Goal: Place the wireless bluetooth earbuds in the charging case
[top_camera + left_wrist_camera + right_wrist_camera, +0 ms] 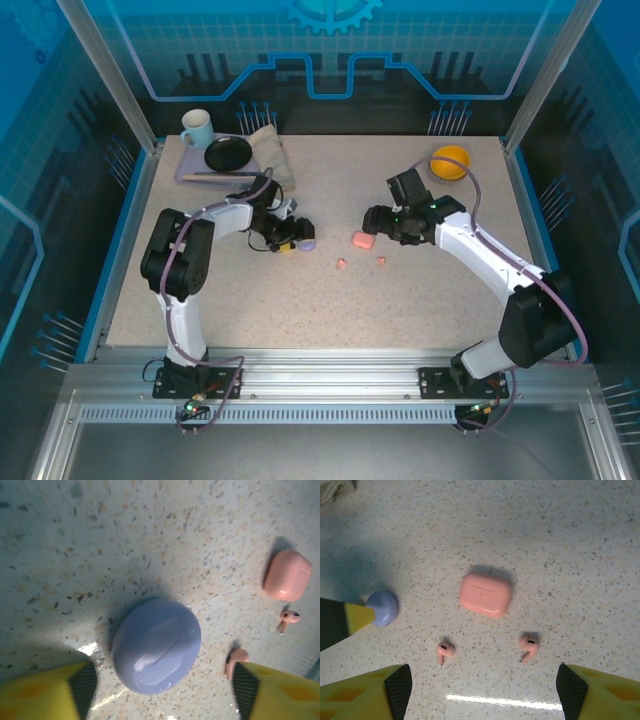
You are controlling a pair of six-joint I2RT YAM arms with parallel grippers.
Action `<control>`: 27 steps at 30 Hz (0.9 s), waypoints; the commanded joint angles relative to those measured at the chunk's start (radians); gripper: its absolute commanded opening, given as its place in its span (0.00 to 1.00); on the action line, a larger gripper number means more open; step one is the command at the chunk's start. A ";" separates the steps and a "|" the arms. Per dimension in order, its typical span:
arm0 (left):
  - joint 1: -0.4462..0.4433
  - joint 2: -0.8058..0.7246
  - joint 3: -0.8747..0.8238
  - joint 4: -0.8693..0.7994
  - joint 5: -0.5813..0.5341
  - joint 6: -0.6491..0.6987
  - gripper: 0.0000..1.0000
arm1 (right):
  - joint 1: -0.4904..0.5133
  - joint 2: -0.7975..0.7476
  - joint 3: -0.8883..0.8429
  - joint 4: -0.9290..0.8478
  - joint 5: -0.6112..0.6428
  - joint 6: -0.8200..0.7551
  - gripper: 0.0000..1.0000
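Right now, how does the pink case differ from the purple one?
The pink case is a boxy rounded rectangle; the purple case is a smooth oval pebble. The purple case lies close ahead of the open left gripper, while the pink case lies farther ahead of the open right gripper, beyond two loose pink earbuds. Both are shut, lying flat on the speckled table.
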 commanded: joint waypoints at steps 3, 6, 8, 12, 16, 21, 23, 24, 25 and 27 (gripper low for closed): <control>0.075 -0.049 0.064 -0.104 -0.107 -0.001 0.93 | 0.024 0.100 0.077 -0.075 0.108 0.076 0.85; 0.093 -0.103 0.092 -0.129 -0.130 0.002 0.99 | 0.048 0.196 0.162 -0.133 0.169 0.114 0.86; 0.095 -0.151 0.095 -0.131 -0.138 0.000 0.99 | 0.062 0.264 0.223 -0.166 0.200 0.136 0.87; 0.094 -0.297 0.031 -0.084 -0.184 -0.067 0.99 | 0.072 0.399 0.345 -0.218 0.209 0.163 0.87; 0.093 -0.487 -0.096 0.003 -0.245 -0.172 0.99 | 0.076 0.498 0.440 -0.256 0.207 0.169 0.88; 0.092 -0.652 -0.218 0.074 -0.260 -0.255 0.99 | 0.084 0.568 0.508 -0.305 0.213 0.193 0.88; 0.091 -0.691 -0.242 0.084 -0.267 -0.265 0.99 | 0.088 0.589 0.523 -0.318 0.215 0.208 0.88; 0.091 -0.707 -0.253 0.091 -0.270 -0.269 0.99 | 0.092 0.599 0.533 -0.325 0.216 0.215 0.88; 0.091 -0.717 -0.258 0.093 -0.273 -0.272 0.99 | 0.095 0.611 0.541 -0.332 0.218 0.222 0.88; 0.091 -0.729 -0.260 0.091 -0.276 -0.272 0.99 | 0.101 0.634 0.557 -0.343 0.220 0.229 0.88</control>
